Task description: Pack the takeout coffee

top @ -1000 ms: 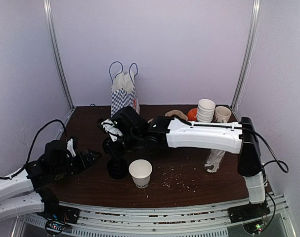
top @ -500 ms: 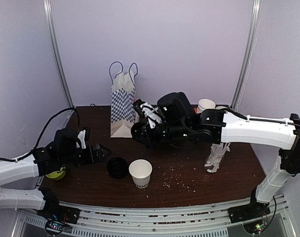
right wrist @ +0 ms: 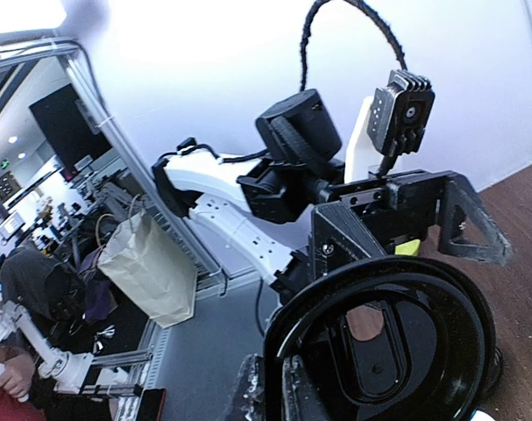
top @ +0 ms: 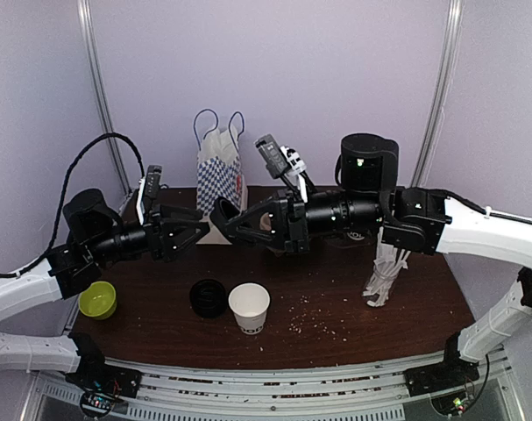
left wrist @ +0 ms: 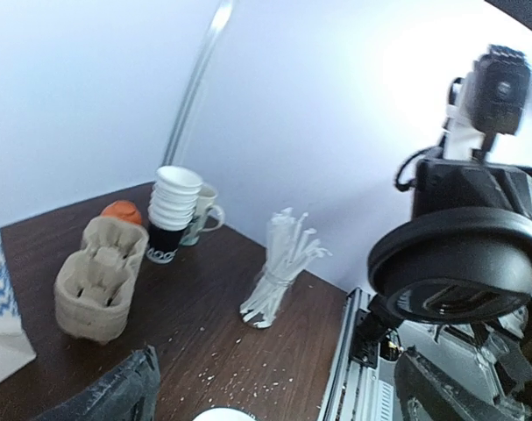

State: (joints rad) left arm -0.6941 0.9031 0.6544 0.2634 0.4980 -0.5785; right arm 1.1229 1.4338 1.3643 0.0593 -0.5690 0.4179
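In the top view, the left gripper (top: 185,235) is raised above the table (top: 353,324) with its jaws spread wide, and nothing is held between them. Facing it, the right gripper (top: 228,216) is clamped on a black lid (top: 223,210), which is kept in the air in front of the checked paper bag (top: 218,180). The white paper cup (top: 249,305) is seen uncovered and upright near the front edge, just beside a low black round object (top: 208,298). A green bowl (top: 97,299) is placed at the left and a glass of straws (top: 381,285) at the right. No writing can be read here.

In the left wrist view, the fingers (left wrist: 117,395) are seen far apart at the bottom corners. The brown carrier tray (left wrist: 95,279) is shown empty on the table, near a stack of white cups (left wrist: 174,197) and a mug (left wrist: 204,210). White lettering is printed on the dark cup (left wrist: 163,244) under the stack, too small to be read.

In the right wrist view, the lid is gripped at its rim, with the open left gripper seen beyond it.
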